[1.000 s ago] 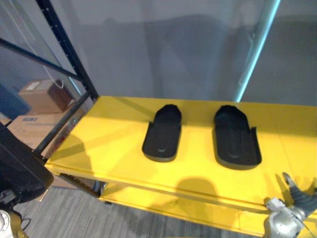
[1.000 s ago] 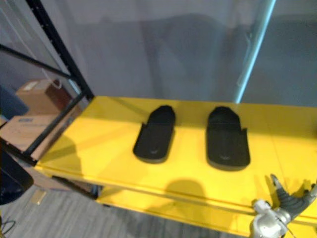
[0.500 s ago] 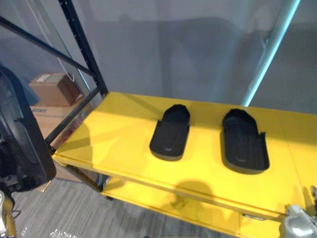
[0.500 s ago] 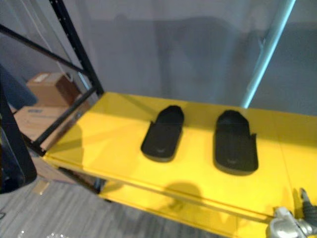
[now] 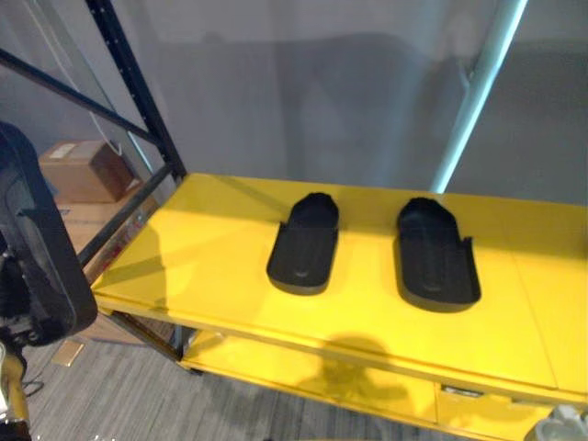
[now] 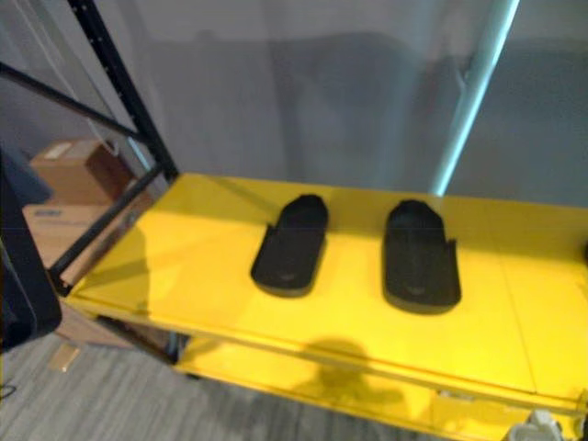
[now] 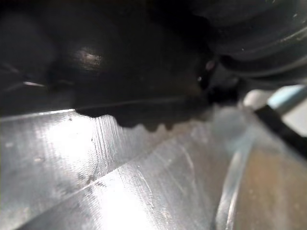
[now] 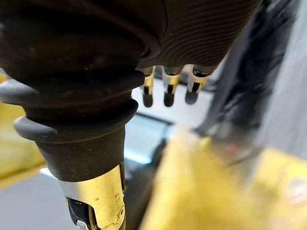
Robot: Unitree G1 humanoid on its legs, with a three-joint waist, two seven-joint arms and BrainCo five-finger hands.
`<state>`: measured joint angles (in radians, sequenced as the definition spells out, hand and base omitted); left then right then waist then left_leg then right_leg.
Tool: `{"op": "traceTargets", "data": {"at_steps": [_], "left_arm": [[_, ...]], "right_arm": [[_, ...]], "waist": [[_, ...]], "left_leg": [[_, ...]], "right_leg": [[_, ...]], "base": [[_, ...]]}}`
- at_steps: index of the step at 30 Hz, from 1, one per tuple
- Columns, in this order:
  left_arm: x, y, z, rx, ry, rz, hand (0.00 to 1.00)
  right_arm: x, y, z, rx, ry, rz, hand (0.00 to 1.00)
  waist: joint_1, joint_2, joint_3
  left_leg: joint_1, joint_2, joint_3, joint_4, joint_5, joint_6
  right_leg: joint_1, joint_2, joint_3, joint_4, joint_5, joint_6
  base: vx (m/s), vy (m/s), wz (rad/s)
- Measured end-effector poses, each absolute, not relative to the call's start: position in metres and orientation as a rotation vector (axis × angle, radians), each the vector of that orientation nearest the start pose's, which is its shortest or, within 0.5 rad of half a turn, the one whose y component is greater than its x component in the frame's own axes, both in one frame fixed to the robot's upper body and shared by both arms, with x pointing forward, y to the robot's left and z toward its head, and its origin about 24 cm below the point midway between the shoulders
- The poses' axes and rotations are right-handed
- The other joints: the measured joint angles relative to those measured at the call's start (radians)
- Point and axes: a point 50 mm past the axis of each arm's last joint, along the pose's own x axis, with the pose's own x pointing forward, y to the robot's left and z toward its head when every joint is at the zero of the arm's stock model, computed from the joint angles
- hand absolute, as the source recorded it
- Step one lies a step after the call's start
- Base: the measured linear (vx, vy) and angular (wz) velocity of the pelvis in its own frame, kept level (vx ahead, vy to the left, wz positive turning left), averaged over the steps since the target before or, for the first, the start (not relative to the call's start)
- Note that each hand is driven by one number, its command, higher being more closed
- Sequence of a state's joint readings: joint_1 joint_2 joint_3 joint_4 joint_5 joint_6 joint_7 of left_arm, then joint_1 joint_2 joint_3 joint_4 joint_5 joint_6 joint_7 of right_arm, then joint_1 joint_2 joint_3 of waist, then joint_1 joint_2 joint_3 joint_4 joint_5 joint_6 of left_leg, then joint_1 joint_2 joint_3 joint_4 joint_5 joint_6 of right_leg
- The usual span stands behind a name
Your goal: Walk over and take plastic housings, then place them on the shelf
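The top board of the yellow shelf (image 5: 211, 266) carries two black plastic shells, side by side and clearly apart. The left housing (image 5: 303, 243) and the right housing (image 5: 437, 254) both lie hollow side up with the long axis running from the front edge toward the grey wall (image 5: 303, 101). Each points its rounded, closed end at the wall and its wider, walled end at the robot. The left housing is turned a little, its near end swung toward the robot's left, while the right housing sits nearly square to the shelf edge. A lower yellow board (image 5: 303, 367) shows beneath the front lip. A black rack upright (image 5: 129, 83) rises at the shelf's left corner, with cardboard boxes (image 5: 83, 170) on the floor (image 5: 138, 404) beyond it, and a pale teal post (image 5: 473, 92) stands behind the right housing. The right hand (image 8: 201, 28) hangs low by the shelf front, its fingers (image 8: 166, 93) straight and slack with nothing between them. The left hand (image 7: 259, 38) shows as a ribbed cover against a dark mass and a bright metal face, and it has hold of a third housing. A dark bulky shape (image 5: 37, 266) close to the head camera on the left is that third housing.
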<state>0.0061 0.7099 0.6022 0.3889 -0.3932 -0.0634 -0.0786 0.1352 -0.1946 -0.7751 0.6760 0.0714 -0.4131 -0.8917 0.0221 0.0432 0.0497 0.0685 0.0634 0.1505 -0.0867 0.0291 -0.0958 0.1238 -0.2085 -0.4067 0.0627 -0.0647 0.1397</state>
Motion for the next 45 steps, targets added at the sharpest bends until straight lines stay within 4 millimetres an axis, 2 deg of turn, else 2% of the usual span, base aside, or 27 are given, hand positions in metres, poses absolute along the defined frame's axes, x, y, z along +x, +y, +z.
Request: {"op": "traceTargets", "data": {"at_steps": [4,7,10,13,14,16,20,23,27,30,32,35,38,45], "left_arm": [[0.202,0.424,0.122,0.242,-0.035,0.599,1.0],[0.203,0.424,0.122,0.237,-0.036,0.599,1.0],[0.203,0.424,0.122,0.235,-0.035,0.587,1.0],[0.21,0.42,0.119,0.228,-0.025,0.564,1.0],[0.213,0.418,0.115,0.225,-0.006,0.549,1.0],[0.217,0.414,0.11,0.224,0.013,0.522,1.0],[0.243,0.394,0.113,0.256,0.012,0.416,1.0],[0.259,0.384,0.121,0.283,-0.001,0.373,1.0],[0.27,0.378,0.122,0.294,0.018,0.347,1.0],[0.284,0.364,0.124,0.301,0.044,0.291,1.0],[0.287,0.361,0.125,0.312,0.062,0.28,1.0],[0.29,0.358,0.129,0.361,0.083,0.26,1.0],[0.291,0.359,0.133,0.389,0.09,0.245,1.0],[0.293,0.356,0.151,0.559,0.084,0.196,1.0]], "right_arm": [[0.047,-0.349,-0.064,-0.142,0.393,-1.781,0.0],[0.033,-0.338,-0.077,-0.079,0.472,-1.824,0.0],[0.028,-0.328,-0.087,-0.011,0.526,-1.812,0.0],[0.021,-0.315,-0.107,0.161,0.629,-1.634,0.0],[0.02,-0.308,-0.118,0.259,0.688,-1.518,0.0],[0.018,-0.294,-0.131,0.313,0.801,-1.348,0.0],[0.008,-0.272,-0.149,0.457,0.981,-1.151,0.0],[0.005,-0.266,-0.154,0.53,1.055,-1.066,0.0],[0.003,-0.261,-0.159,0.522,1.177,-0.964,0.0],[-0.005,-0.246,-0.166,0.58,1.283,-0.872,0.0],[-0.001,-0.242,-0.168,0.599,1.289,-0.841,0.0],[0.021,-0.24,-0.168,0.638,1.257,-0.81,0.0],[0.036,-0.237,-0.168,0.671,1.252,-0.765,0.0],[0.037,-0.236,-0.168,0.709,1.284,-0.738,0.0]], "waist": [[-0.021,-0.012,0.006],[-0.023,-0.015,0.009],[-0.024,-0.02,0.008],[-0.011,-0.026,0.007],[-0.007,-0.025,0.008],[-0.004,-0.022,0.01],[-0.002,-0.027,0.019],[0.013,-0.037,0.035],[0.017,-0.049,0.039],[0.02,-0.06,0.044],[0.023,-0.054,0.049],[0.047,-0.04,0.058],[0.05,-0.029,0.065],[0.045,-0.015,0.076]], "left_leg": [[-0.002,-0.001,0.002,-0.001,0.001,0.002],[-0.003,-0.001,0.003,-0.001,0.001,0.002],[0.0,-0.001,0.01,0.0,0.001,0.002],[0.019,0.0,0.028,0.0,0.001,0.002],[0.03,-0.001,0.039,0.0,0.001,0.002],[0.035,-0.001,0.051,-0.001,0.001,0.002],[0.034,-0.004,0.021,-0.003,0.004,0.006],[0.032,-0.006,0.011,-0.003,0.005,0.009],[-0.004,-0.012,-0.024,-0.002,0.015,0.011],[-0.035,-0.02,-0.085,0.004,0.032,0.01],[-0.049,-0.025,-0.109,0.004,0.036,0.014],[-0.052,-0.03,-0.118,0.004,0.041,0.021],[-0.051,-0.03,-0.119,0.004,0.045,0.026],[-0.051,-0.035,-0.117,-0.002,0.059,0.035]], "right_leg": [[-0.001,0.0,0.001,-0.004,0.004,0.001],[-0.001,0.001,0.001,-0.005,0.005,0.002],[-0.001,0.001,0.003,-0.005,0.005,0.002],[0.007,0.0,0.017,-0.01,0.009,-0.003],[0.017,0.0,0.022,-0.016,0.013,-0.005],[0.025,0.0,0.024,-0.02,0.015,-0.004],[0.043,0.0,-0.003,-0.029,0.011,-0.009],[0.053,0.0,-0.017,-0.04,0.01,-0.011],[0.049,0.0,-0.055,-0.043,0.013,-0.007],[0.051,0.001,-0.116,-0.04,0.019,-0.001],[0.052,0.001,-0.139,-0.039,0.018,-0.002],[0.055,-0.003,-0.146,-0.035,0.013,-0.01],[0.056,-0.005,-0.147,-0.021,0.004,-0.019],[0.05,-0.017,-0.151,0.008,-0.013,-0.019]], "base": [[-0.02,0.001,-0.01],[0.0,0.0,0.0],[0.02,0.002,-0.02],[0.02,0.015,-0.11],[0.0,0.015,-0.16],[-0.06,0.008,-0.1],[-0.08,-0.005,0.14],[-0.06,-0.004,0.16],[0.03,-0.008,0.33],[0.07,-0.026,0.54],[0.05,-0.022,0.44],[0.01,-0.013,0.16],[-0.03,-0.016,0.05],[-0.07,-0.01,0.03]]}}
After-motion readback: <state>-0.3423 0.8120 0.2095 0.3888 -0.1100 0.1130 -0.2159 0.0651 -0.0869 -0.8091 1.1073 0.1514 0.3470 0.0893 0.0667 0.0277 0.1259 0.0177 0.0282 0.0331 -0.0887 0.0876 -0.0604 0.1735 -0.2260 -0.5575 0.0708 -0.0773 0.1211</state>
